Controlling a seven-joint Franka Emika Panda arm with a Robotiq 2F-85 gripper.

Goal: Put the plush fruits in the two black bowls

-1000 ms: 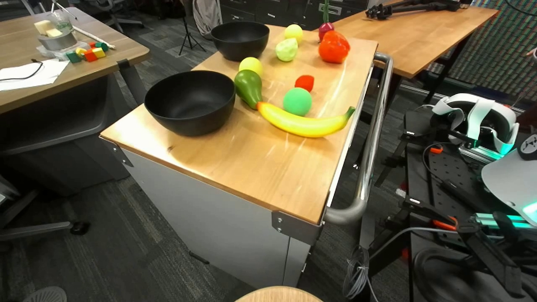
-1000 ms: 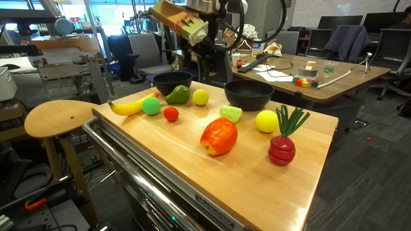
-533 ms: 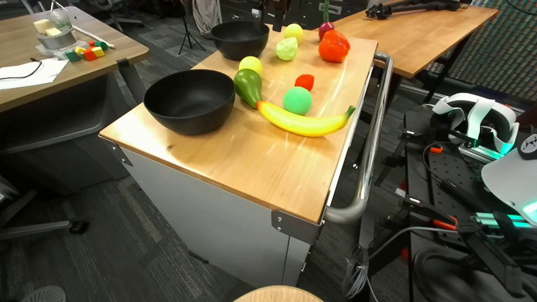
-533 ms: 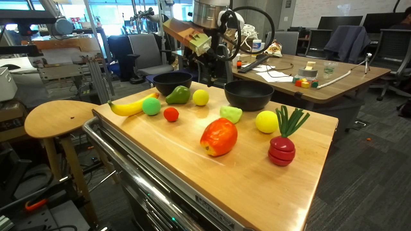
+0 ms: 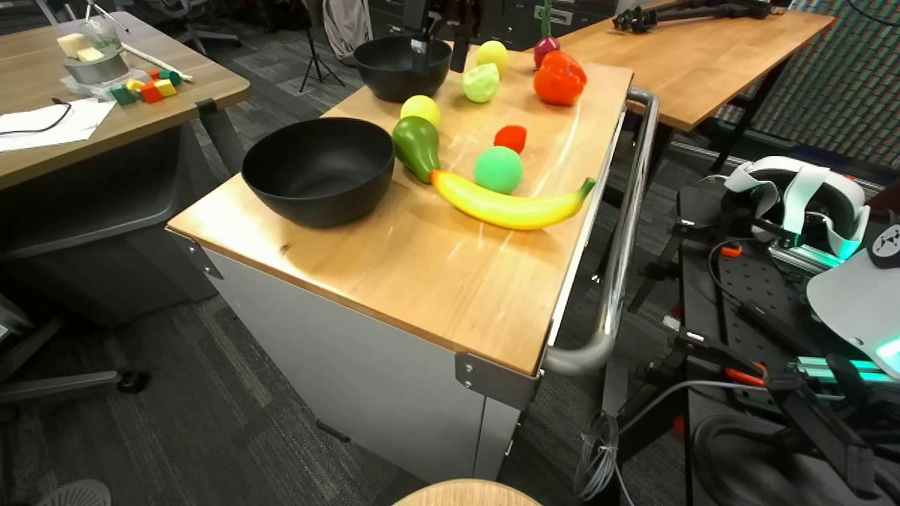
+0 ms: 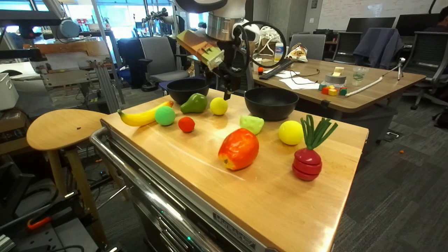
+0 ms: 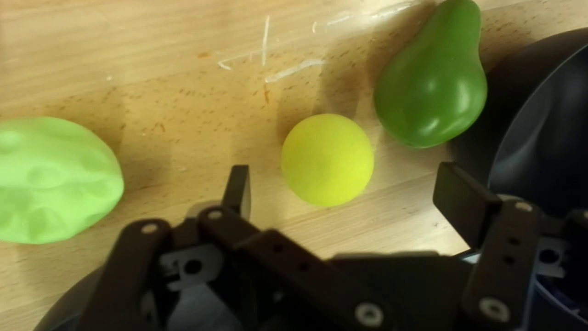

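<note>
Two black bowls (image 5: pixel 330 204) (image 5: pixel 397 88) stand along one side of the wooden top; the interior of the bowl beside the pear looks empty. My gripper (image 7: pixel 347 186) is open and empty, above the table. In the wrist view, a yellow ball (image 7: pixel 327 160) shows between its fingers, untouched. A green pear-shaped fruit (image 7: pixel 432 92) lies beside a bowl. A pale green lump (image 7: pixel 55 179) is on the opposite side. A banana (image 6: pixel 140 119), green ball (image 6: pixel 165 116), small red fruit (image 6: pixel 186 124), orange-red pepper (image 6: pixel 239 149), second yellow ball (image 6: pixel 291 133) and red onion-like vegetable (image 6: pixel 307 164) lie on the table.
A metal handle rail (image 6: pixel 150 192) runs along the cart's edge. A round wooden stool (image 6: pixel 63 129) stands by one end. A desk (image 6: pixel 378 84) with papers, tape and coloured blocks stands beyond the bowls.
My gripper has come down from above toward the yellow ball between the bowls, entering an exterior view from its top edge. The fruits and bowls have not moved.
</note>
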